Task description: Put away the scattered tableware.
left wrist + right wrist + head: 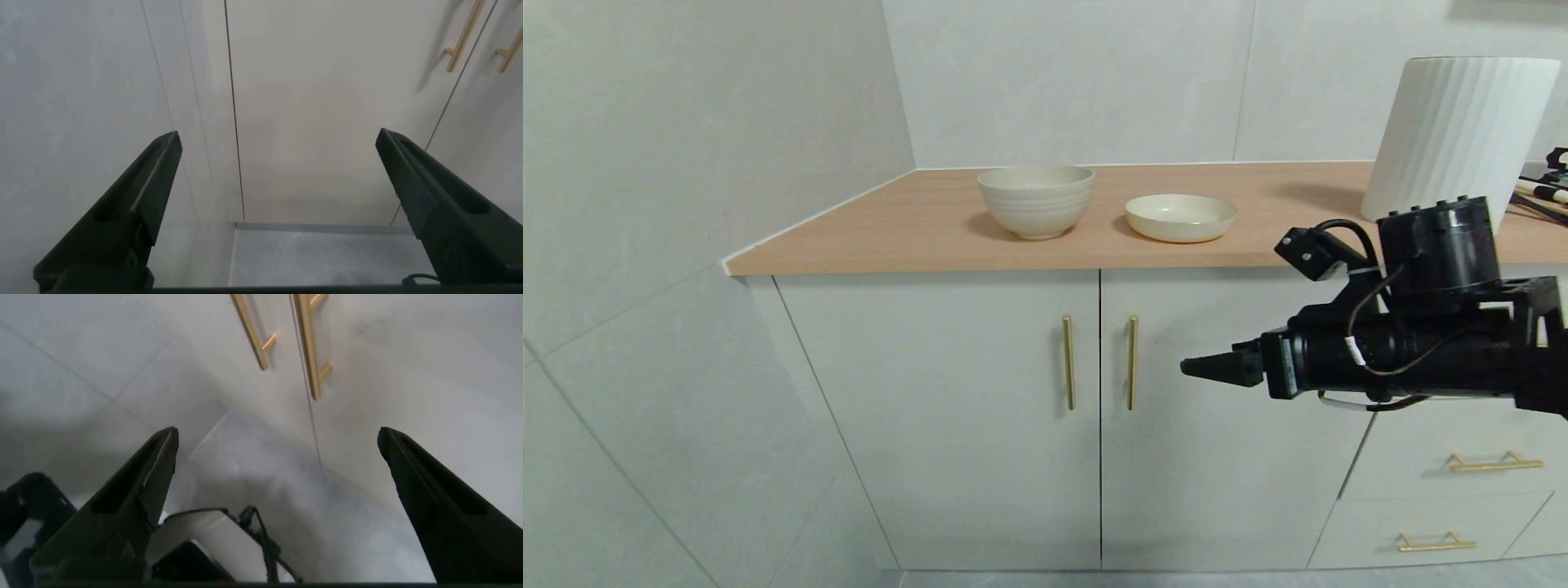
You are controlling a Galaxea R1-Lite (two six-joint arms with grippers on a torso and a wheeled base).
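The right jaws stood released, gripping nothing, level with the 2 brass handles (1068, 362) and just right of them, before the cabinet doors (947, 408). The left jaws were likewise spread and empty, low before those doors. Above and left of the right jaws, the tabletop (866, 237) carried a ribbed bowl (1036, 200) and, near it, a shallow dish (1181, 216).

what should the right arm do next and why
Probably ease the right gripper toward the right door's handle and close on it. Both doors are shut, the bowl and dish sit on the counter, and the gripper is open, level with the handles.
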